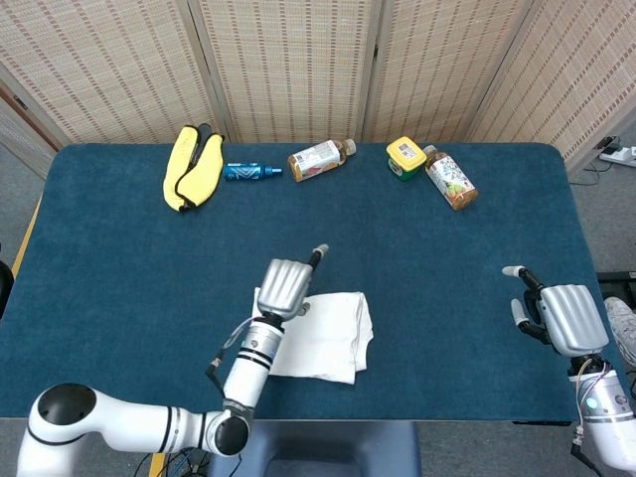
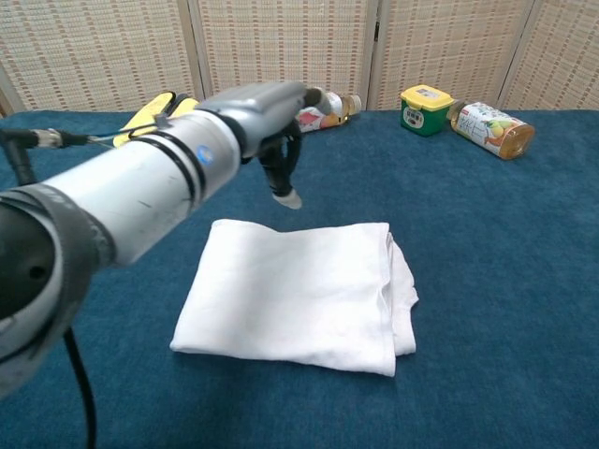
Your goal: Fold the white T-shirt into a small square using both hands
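The white T-shirt [image 1: 323, 336] [image 2: 304, 295] lies folded into a rough rectangle near the table's front middle, its layered edges bunched on the right side. My left hand [image 1: 287, 283] [image 2: 271, 126] hovers over the shirt's left rear corner, raised off the cloth, fingers apart and holding nothing. My right hand [image 1: 558, 314] rests at the table's right edge, far from the shirt, fingers apart and empty; the chest view does not show it.
Along the back edge lie a yellow cloth bundle [image 1: 192, 166], a small blue bottle [image 1: 250, 171], a drink bottle [image 1: 320, 158], a green-and-yellow tub [image 1: 405, 157] and another bottle [image 1: 450, 178]. Blue cloth covers the table [image 1: 119, 258].
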